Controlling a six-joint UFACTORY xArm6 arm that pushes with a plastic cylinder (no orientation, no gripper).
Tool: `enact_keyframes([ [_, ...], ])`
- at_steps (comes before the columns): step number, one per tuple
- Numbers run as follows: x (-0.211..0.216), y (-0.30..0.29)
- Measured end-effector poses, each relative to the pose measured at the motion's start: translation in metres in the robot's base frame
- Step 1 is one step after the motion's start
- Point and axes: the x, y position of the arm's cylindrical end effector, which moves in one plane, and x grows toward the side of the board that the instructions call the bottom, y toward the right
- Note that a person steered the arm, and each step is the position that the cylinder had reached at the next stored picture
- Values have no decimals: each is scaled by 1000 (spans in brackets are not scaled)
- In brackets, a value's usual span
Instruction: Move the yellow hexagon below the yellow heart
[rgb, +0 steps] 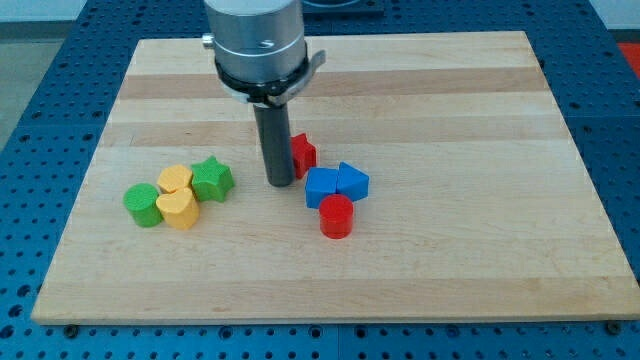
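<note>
The yellow hexagon sits at the view's left, touching the yellow heart just below it. A green star touches them on the right and a green cylinder stands on their left. My tip is near the board's middle, well to the right of the yellow blocks, right against a red star, which the rod partly hides.
A blue cube and a blue triangle sit side by side right of my tip, with a red cylinder just below them. The wooden board lies on a blue perforated table.
</note>
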Motion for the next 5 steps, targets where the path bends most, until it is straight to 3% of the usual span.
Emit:
enact_keyframes([
  [3, -48, -31],
  [5, -50, 0],
])
